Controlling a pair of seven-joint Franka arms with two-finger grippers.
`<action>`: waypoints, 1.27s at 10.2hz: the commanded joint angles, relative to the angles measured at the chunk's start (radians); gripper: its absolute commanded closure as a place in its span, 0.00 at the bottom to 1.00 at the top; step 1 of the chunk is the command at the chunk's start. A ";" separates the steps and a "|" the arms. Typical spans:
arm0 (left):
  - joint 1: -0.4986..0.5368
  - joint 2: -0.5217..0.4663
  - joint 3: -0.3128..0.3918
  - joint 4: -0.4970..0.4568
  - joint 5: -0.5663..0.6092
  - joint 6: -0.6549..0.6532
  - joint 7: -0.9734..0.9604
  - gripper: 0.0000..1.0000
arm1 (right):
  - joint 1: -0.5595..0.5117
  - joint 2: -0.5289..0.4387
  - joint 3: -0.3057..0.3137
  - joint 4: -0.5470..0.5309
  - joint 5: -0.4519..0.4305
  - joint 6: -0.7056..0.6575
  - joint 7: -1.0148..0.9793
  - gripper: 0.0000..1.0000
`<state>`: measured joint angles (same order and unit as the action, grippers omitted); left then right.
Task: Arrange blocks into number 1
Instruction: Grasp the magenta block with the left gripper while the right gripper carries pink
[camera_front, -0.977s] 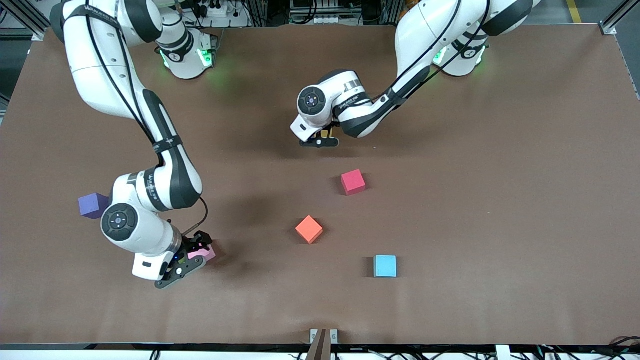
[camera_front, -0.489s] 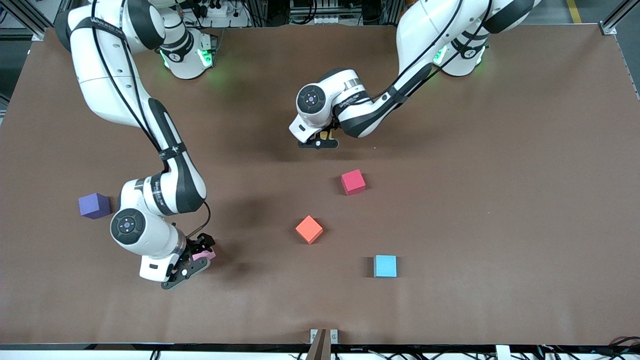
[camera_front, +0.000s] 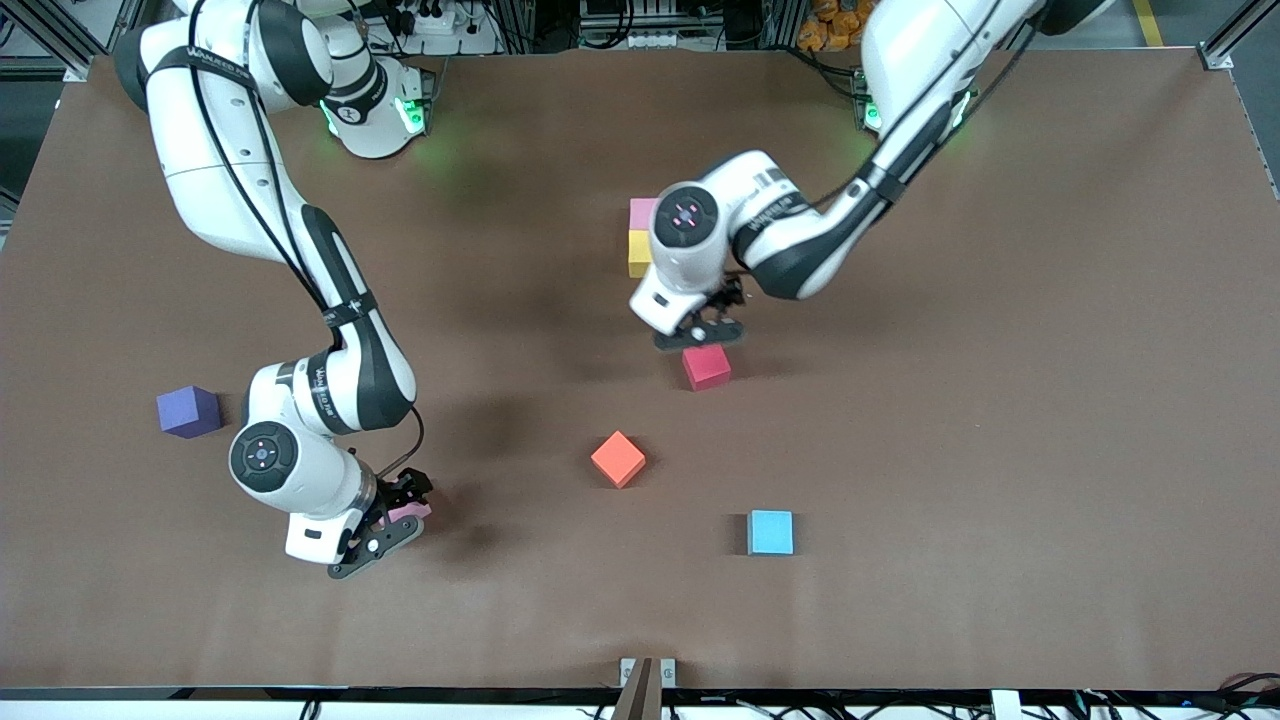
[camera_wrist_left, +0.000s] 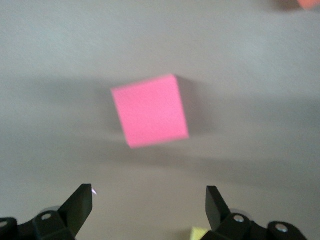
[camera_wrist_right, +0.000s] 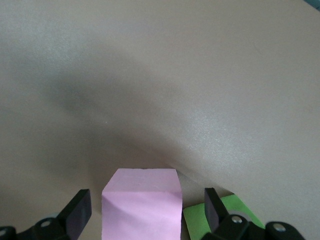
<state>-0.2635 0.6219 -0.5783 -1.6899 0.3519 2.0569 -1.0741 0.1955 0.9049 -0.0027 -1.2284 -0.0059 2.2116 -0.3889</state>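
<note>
**Trainee:** What am I doing with each arm at this step?

**Operator:** My left gripper (camera_front: 702, 335) hangs over the matte red foam cube (camera_front: 706, 365), jaws spread wide and empty. In the left wrist view the cube (camera_wrist_left: 150, 110) lies ahead of the fingertips (camera_wrist_left: 82, 196), turned out of square with them. I judge the step to be: rotate the wrist until the pads run parallel to two opposite faces, centre the cube between them, descend, then close. Closing across the corners would likely twist the cube.

**Trainee:** And the right arm?

**Operator:** My right gripper (camera_front: 385, 520) is coming down above the pale pink foam cube (camera_wrist_right: 141, 202), jaws fully apart (camera_wrist_right: 80, 207); I see no pad contact, so I do not call it held. A green foam cube (camera_wrist_right: 220, 215) sits just beside that pink one, by one finger. I would avoid nudging it.

**Trainee:** Where is the figure being built?

**Operator:** A second pink cube (camera_front: 642, 212) and a yellow foam cube (camera_front: 638, 253) touch, partly hidden by my left wrist.

**Trainee:** Any legible markings?

**Operator:** Lettering runs along both forearms; I cannot read it reliably.
</note>
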 joint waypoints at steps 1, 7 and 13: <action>0.030 0.018 -0.003 -0.001 0.041 0.022 -0.010 0.00 | -0.010 0.025 0.010 0.024 0.000 0.000 -0.010 0.00; 0.009 0.111 0.061 0.016 0.107 0.172 -0.107 0.00 | -0.021 0.026 0.006 0.003 0.009 -0.029 -0.016 0.40; 0.000 0.139 0.064 0.018 0.108 0.190 -0.107 0.00 | 0.102 -0.058 -0.010 -0.005 0.009 -0.156 0.253 1.00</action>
<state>-0.2565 0.7569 -0.5191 -1.6818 0.4298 2.2432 -1.1496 0.2652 0.8971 -0.0009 -1.2195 -0.0036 2.0985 -0.2178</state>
